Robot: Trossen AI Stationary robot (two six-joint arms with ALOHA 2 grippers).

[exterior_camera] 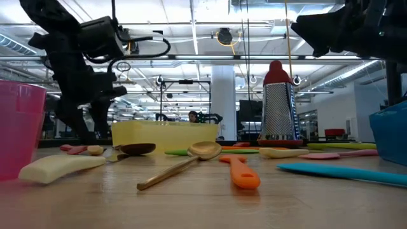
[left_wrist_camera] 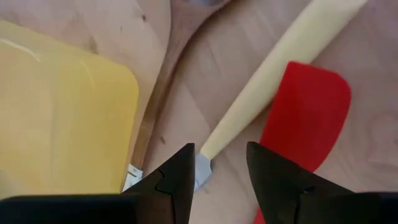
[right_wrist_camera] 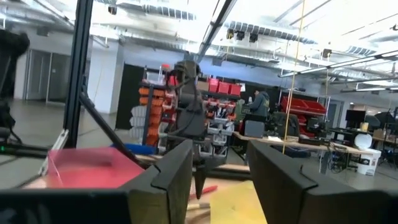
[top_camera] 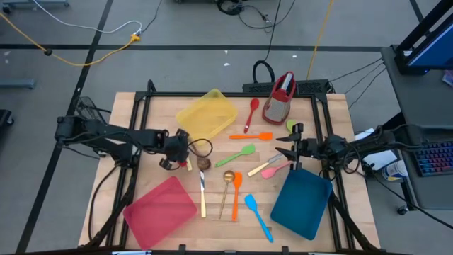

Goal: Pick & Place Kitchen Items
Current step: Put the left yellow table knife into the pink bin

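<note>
Left claw (left_wrist_camera: pixel 219 177) low over surface (top_camera: pixel 333 120), fingers apart, empty, straddling metal neck of pale-handled knife (left_wrist_camera: pixel 273 81).
Risk: knife lies flat, fingers may scrape wood or slip off thin neck. Red spatula (left_wrist_camera: pixel 305 112) just beside one finger, yellow tray (left_wrist_camera: pixel 62 112) and wooden spoon (left_wrist_camera: pixel 174 56) just beside other; closing may snag or nudge them.
Right claw (top_camera: pixel 291 151) raised, open, empty, next to blue tray (top_camera: pixel 301 202).
Remaining utensils scattered between claws: green spatula (top_camera: pixel 241 154), gold spoon (top_camera: pixel 226 185), blue spatula (top_camera: pixel 259 218).
Grater (top_camera: pixel 279 99) beyond right claw, clear.
</note>
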